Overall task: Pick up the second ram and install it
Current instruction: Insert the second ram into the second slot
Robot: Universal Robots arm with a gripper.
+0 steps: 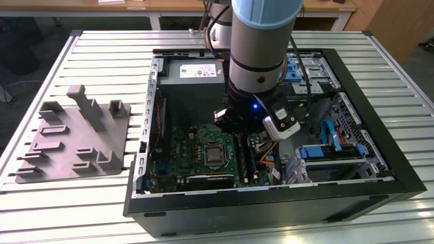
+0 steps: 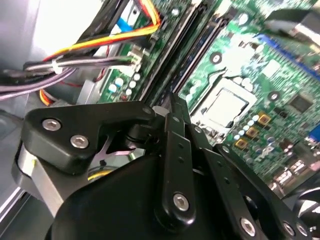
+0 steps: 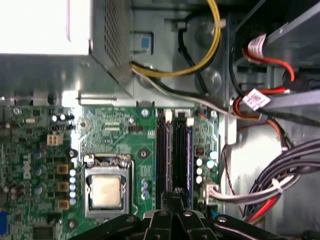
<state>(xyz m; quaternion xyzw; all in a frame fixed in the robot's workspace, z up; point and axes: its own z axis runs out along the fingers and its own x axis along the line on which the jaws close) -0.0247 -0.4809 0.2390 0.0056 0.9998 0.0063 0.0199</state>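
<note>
My gripper [image 1: 236, 127] is low inside the open computer case, over the middle of the motherboard's memory slots [image 3: 175, 150]. In both wrist views its black fingers [image 2: 172, 107] are pressed together, with the tips down at the slot rails [image 2: 182, 60]. A long, thin bluish strip [image 3: 189, 160] stands on edge in the slot beside the fingertips [image 3: 175, 196] and looks like a seated ram stick. I cannot tell whether it is the second ram, or whether a stick lies under the tips. The CPU socket [image 3: 106, 190] is beside the slots.
The grey fixture tray [image 1: 74, 137] lies on the table at the exterior view's left, with no stick in it. The power supply [image 1: 193, 76] sits at the case's far end. Yellow, orange and grey cables [image 3: 260, 190] and drive cages [image 1: 332, 152] crowd the side beyond the slots.
</note>
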